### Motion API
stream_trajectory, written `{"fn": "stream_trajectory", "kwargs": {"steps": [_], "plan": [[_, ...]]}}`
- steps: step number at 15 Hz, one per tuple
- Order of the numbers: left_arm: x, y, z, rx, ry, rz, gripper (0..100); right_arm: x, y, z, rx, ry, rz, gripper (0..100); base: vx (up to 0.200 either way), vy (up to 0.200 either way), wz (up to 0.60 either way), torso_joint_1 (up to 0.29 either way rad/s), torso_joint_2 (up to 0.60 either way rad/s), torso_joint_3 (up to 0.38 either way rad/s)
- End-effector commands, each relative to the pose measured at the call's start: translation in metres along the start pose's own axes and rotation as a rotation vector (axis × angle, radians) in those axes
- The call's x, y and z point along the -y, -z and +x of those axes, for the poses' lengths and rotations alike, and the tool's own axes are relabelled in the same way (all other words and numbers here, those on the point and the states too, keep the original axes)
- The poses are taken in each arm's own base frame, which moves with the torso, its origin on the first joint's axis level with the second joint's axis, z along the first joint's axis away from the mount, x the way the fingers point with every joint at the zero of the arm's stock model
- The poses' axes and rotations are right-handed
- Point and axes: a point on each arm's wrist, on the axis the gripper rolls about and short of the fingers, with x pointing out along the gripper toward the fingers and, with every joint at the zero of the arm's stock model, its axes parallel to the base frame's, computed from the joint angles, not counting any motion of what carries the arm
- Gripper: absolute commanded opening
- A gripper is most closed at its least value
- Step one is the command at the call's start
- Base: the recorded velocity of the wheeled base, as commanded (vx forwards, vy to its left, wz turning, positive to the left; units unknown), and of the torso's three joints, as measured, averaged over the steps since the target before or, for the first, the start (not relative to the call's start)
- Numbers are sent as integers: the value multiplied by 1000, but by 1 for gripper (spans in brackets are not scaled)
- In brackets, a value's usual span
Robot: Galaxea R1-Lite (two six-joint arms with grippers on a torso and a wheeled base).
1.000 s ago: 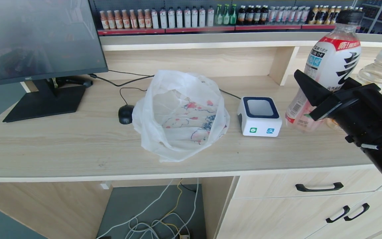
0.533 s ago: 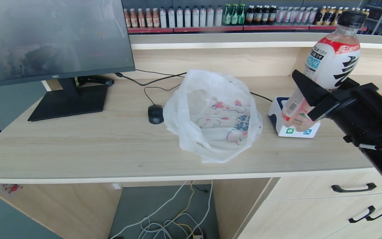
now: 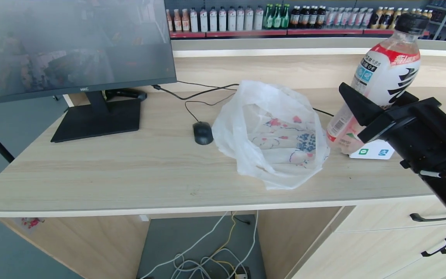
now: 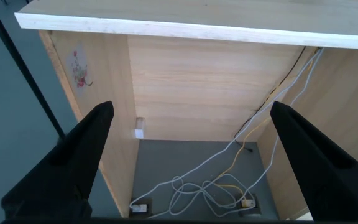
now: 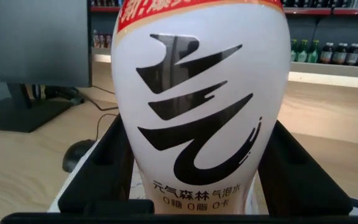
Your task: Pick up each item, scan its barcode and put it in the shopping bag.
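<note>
The right tool stays clamped on the bottle, which is held slightly tilted. The head view has swung, yet the bottle has also crossed the scene. It was beside the scanner and now hangs in front of it, hiding most of it, its base close to the shopping bag on the surface. The left tool sits low, fingers apart.

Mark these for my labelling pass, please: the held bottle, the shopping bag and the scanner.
bottle (image 3: pixel 381 79), head view, on its white label.
shopping bag (image 3: pixel 232 135), head view, on its left plastic wall.
scanner (image 3: pixel 373 151), head view, on its white front face.
</note>
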Motion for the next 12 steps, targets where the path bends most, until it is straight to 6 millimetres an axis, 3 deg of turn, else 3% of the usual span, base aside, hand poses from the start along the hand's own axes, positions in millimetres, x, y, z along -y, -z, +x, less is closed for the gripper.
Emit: {"fn": "stream_trajectory", "kwargs": {"steps": [1, 6, 12], "plan": [[0, 0, 0, 0, -2, 0, 100, -6, -2, 0, 5, -27, 0, 0, 0, 0, 0, 0, 0, 0], [0, 0, 0, 0, 0, 0, 100, -12, 21, 7, -72, -48, 28, 0, 0, 0, 0, 0, 0, 0], [0, 0, 0, 0, -2, 0, 100, -17, 47, 63, -44, -41, 53, 0, 0, 0, 0, 0, 0, 0]]}}
